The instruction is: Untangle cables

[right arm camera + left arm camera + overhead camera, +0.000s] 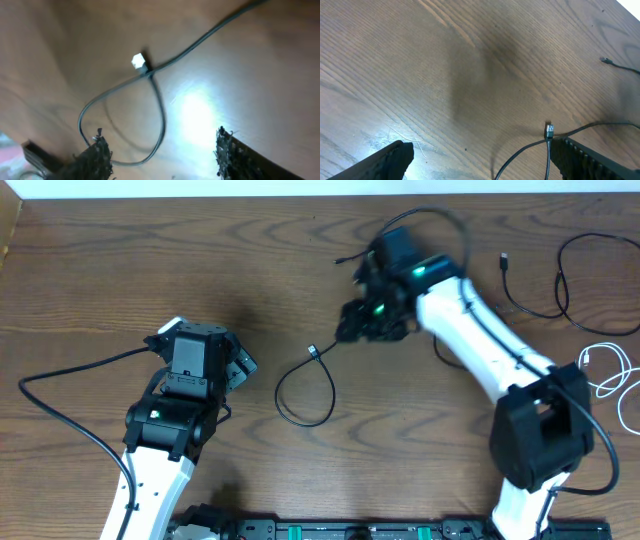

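Observation:
A black cable (313, 353) lies in a loop on the wooden table (120, 270) between the arms, its plug at the loop's top. My right gripper (352, 325) hovers just right of that plug. In the right wrist view it (162, 152) is open, and the loop (161, 115) lies on the table under the gap, touching neither finger. My left gripper (238, 365) is left of the loop and open (480, 160), with the plug (549, 131) on the table well below and right of its fingers. A second black cable (505, 262) and a white cable (605, 365) lie at the far right.
Another small plug (606, 60) (340, 260) with a thin black lead lies further back, also seen near the right arm's wrist. Thick black arm wires trail at the left (60, 410) and loop above the right wrist (440, 215).

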### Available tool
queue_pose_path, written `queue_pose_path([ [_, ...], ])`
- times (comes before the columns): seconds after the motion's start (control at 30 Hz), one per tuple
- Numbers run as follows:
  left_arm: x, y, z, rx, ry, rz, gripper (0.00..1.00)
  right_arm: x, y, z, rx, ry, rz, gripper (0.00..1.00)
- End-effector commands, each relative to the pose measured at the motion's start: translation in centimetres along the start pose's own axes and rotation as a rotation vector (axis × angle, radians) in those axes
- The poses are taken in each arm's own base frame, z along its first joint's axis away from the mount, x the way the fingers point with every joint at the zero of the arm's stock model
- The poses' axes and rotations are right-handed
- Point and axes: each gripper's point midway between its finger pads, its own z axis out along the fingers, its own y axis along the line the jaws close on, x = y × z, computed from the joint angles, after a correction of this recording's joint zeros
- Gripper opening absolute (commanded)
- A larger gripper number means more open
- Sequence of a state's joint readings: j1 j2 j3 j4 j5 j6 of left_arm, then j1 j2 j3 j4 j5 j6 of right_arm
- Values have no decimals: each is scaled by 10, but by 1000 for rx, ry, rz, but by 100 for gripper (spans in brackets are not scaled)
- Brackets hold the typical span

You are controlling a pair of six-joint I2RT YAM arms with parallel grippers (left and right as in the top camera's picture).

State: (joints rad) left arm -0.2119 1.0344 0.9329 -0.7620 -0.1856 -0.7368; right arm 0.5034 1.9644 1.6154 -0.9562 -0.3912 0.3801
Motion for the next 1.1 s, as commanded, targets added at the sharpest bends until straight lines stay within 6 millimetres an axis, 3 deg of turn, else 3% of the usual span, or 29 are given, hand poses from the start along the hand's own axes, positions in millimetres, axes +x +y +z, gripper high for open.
queue_pose_path([
  [0.0, -4, 0, -2, -3, -9, -10, 94, 18, -6, 20, 165, 0, 89, 69],
  [0.3, -4, 0, -2, -3, -9, -10, 94, 80, 3, 57, 270, 71, 432, 72],
  [0.5, -4, 0, -2, -3, -9, -10, 94, 99, 20, 65, 265, 101, 500, 76],
  [0.63, -4, 0, -2, -3, -9, -10, 94, 115, 23, 74, 287, 104, 622, 89],
  [0.7, -4, 0, -2, -3, -9, -10, 94, 122, 21, 81, 286, 116, 680, 90],
  [0.83, -4, 0, -2, -3, -9, -10, 94, 132, 23, 98, 223, 156, 764, 56],
  [1.0, -4, 0, -2, -3, -9, -10, 94, 135, 33, 111, 158, 159, 743, 44],
  [1.07, -4, 0, -2, -3, -9, -10, 94, 137, 33, 112, 163, 159, 736, 24],
])
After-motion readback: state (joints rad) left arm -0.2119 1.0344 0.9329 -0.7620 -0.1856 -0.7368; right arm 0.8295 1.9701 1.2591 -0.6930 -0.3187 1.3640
